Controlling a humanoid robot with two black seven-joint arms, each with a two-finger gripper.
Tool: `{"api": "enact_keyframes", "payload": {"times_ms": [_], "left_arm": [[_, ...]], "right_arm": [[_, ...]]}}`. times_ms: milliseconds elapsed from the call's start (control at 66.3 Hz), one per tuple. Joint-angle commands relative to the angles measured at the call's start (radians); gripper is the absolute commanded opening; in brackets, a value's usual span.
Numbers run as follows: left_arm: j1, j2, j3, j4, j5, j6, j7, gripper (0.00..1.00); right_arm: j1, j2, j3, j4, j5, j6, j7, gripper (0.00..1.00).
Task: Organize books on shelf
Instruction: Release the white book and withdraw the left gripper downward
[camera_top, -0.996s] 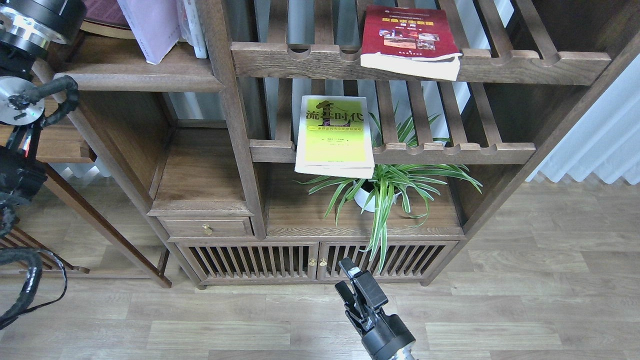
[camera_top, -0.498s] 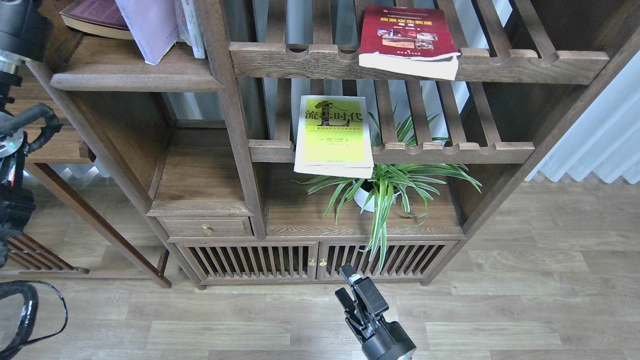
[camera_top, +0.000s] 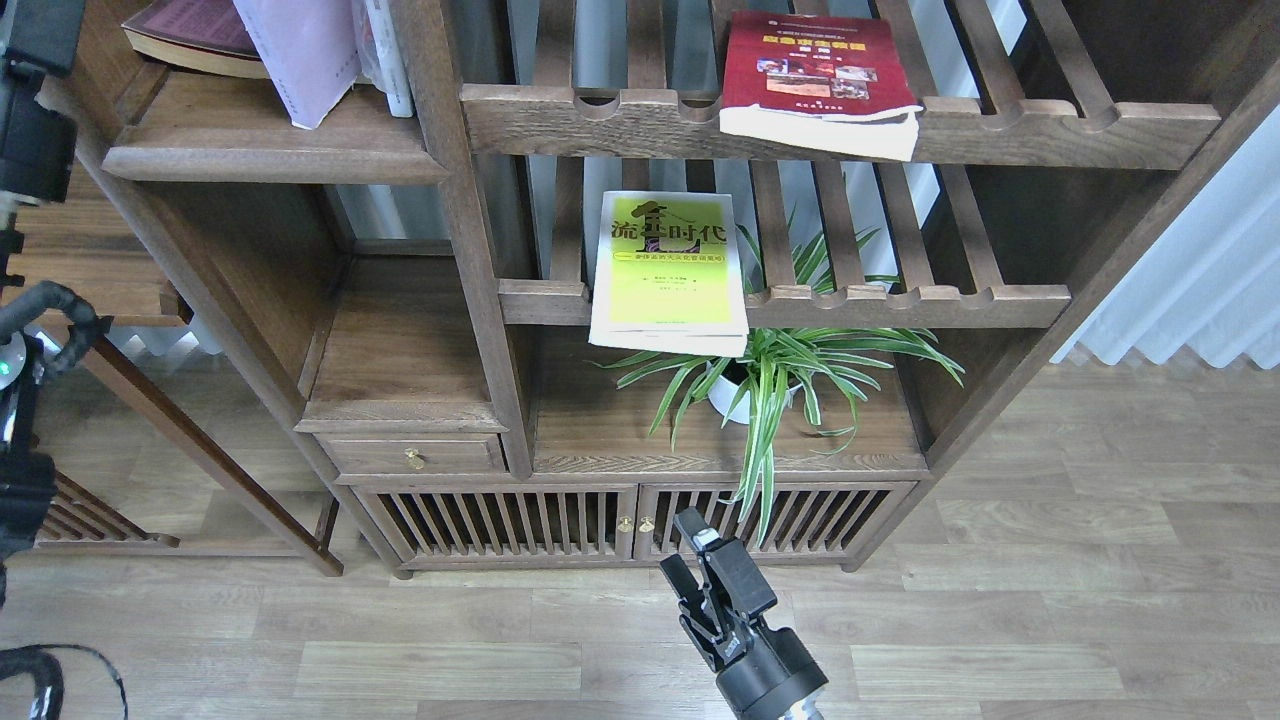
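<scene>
Your right gripper (camera_top: 682, 546) bottom centre: fingers parted, empty. Left gripper partly in view. Yellow-green paperback (camera_top: 668, 270) lies mid-frame on slatted rack. Step: reach. Next: raise, grip it, carry to solid dark-brown shelf (camera_top: 270, 150) upper left.

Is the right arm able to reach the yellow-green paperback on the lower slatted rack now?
Probably yes. The right gripper hangs low before the cabinet doors, holding nothing, and the yellow-green paperback overhangs the rack's front rail. Only the spider plant's leaves stand near its path.
</scene>
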Motion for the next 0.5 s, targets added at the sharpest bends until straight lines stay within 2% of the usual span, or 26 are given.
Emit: {"api": "enact_keyframes", "payload": {"times_ms": [0,75,91,166,257,332,483], "left_arm": [[0.046,0.003,-0.003,-0.055,-0.11,0.0,0.113,0.82],[0.07,0.005,-0.006,-0.081,-0.162,0.0,0.159,0.82],[0.093,0.008,-0.006,-0.092,-0.203,0.0,0.19,0.82],[0.138,0.009,-0.006,-0.095,-0.25,0.0,0.244,0.82],[0.199,0.009,-0.003,-0.093,-0.305,0.0,0.294,0.82],[0.276,0.009,0.011,-0.093,-0.345,0.0,0.307,0.82],[0.391,0.009,0.025,-0.072,-0.357,0.0,0.305,0.83]], "right_arm": [[0.007,0.0,0.002,0.03,0.002,0.0,0.0,0.98],[0.01,0.0,0.004,0.047,0.002,0.0,0.0,0.98],[0.017,0.0,0.006,0.052,0.002,0.0,0.0,0.98],[0.02,0.0,0.009,0.066,0.0,0.0,0.0,0.98],[0.02,0.0,0.019,0.093,0.0,0.0,0.0,0.98],[0.02,0.0,0.041,0.098,0.0,0.0,0.0,0.98],[0.028,0.0,0.045,0.089,-0.001,0.0,0.0,0.98]]}}
